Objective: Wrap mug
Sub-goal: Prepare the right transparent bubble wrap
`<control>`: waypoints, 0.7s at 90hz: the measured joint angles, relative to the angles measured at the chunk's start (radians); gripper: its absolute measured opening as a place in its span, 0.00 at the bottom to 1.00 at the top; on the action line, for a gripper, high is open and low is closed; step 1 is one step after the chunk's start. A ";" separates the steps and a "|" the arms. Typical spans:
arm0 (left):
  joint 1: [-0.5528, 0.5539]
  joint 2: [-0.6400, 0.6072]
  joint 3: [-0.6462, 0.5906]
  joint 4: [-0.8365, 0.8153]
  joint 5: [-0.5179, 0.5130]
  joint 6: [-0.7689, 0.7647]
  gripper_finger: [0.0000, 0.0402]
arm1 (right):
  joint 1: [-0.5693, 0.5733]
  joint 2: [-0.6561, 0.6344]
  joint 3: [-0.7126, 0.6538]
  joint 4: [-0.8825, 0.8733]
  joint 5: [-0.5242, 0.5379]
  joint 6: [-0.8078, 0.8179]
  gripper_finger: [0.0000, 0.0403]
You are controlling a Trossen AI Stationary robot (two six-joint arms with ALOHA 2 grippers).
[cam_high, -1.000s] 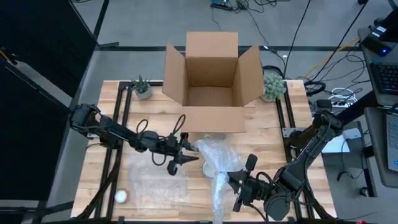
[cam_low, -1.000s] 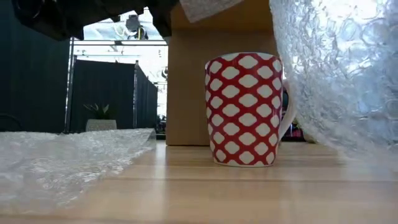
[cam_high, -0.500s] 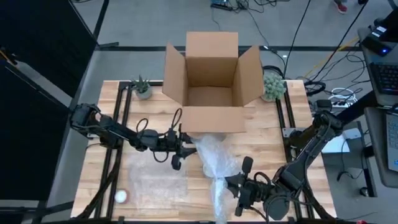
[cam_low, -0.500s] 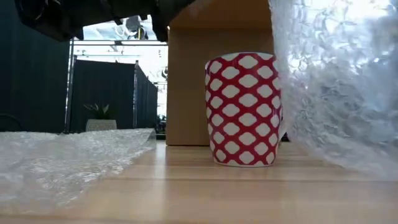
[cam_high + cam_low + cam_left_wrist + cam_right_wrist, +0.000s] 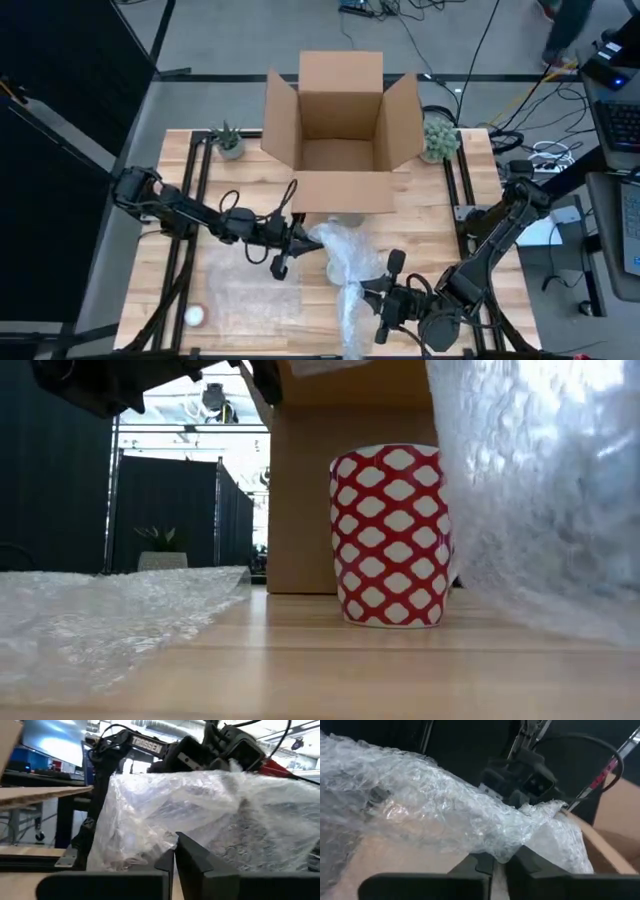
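A red mug with white diamonds point(image 5: 392, 535) stands upright on the wooden table point(image 5: 440, 210), in front of the cardboard box. In the high view it is hidden under a crumpled sheet of bubble wrap point(image 5: 350, 262), which hangs over the mug's right side point(image 5: 540, 500) in the low view. My left gripper point(image 5: 305, 240) is shut on the wrap's left side, and my right gripper point(image 5: 380, 287) is shut on its near right side. My left gripper pinches the wrap's left edge point(image 5: 162, 842) between its two fingers, coming roughly level from the table's left. That side of the wrap is held up off the table. My right gripper pinches a bunched fold of the wrap point(image 5: 507, 851) between its two fingers, coming from the table's near right. The wrap rises from there over the mug, and its tail point(image 5: 350, 325) lies slack toward the near edge.
An open cardboard box point(image 5: 340, 130) stands at the far middle. A second sheet of bubble wrap point(image 5: 245, 295) lies flat at the near left, with a small white round thing point(image 5: 193, 315) beside it. Small potted plants point(image 5: 228, 140) point(image 5: 437, 135) flank the box.
The wrap has drawn in against the mug's right side and now hides the handle, which showed a second ago. My right gripper has edged toward the mug. My left gripper has shifted slightly toward the far edge with the wrap's left side.
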 joint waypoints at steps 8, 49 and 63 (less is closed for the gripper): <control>-0.022 -0.014 0.000 -0.014 0.019 0.000 0.00 | 0.010 0.000 0.000 -0.080 -0.001 0.127 0.09; -0.124 -0.265 0.000 -0.491 0.017 0.009 0.00 | 0.016 0.000 0.000 -0.745 -0.288 0.863 0.32; -0.145 -0.386 0.000 -0.585 0.015 0.009 0.00 | 0.002 0.000 0.000 -0.843 -0.313 0.924 0.36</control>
